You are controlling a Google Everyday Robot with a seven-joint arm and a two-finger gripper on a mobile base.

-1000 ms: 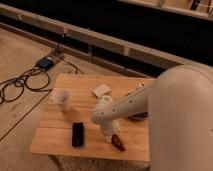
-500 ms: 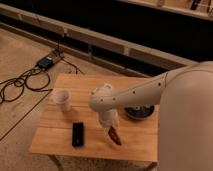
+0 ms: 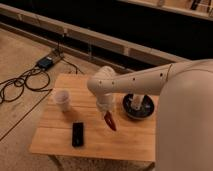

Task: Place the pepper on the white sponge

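the two-finger gripper (image 3: 106, 115) is hanging over the middle of the light wooden slatted table (image 3: 55, 141), its fingers pressed together on the upper end of the small glossy dark-red tapered pepper (image 3: 110, 122). the pepper is dangling tip-down below the fingers.

the thick white robot arm (image 3: 140, 80) is reaching in from 3 o'clock, and its rounded elbow is blocking the table's 12 o'clock patch; the white sponge is not showing in this view.

a round white cup (image 3: 62, 99) is standing upright at 10 o'clock, well apart from the pepper. a flat black rectangular device (image 3: 78, 134) is lying at 7 o'clock. a dark round bowl (image 3: 129, 112) holding something white is sitting at 3 o'clock, partly under the arm.

on the floor past 11 o'clock, a blue-black box (image 3: 46, 62) and looped black cables (image 3: 17, 87) are lying.
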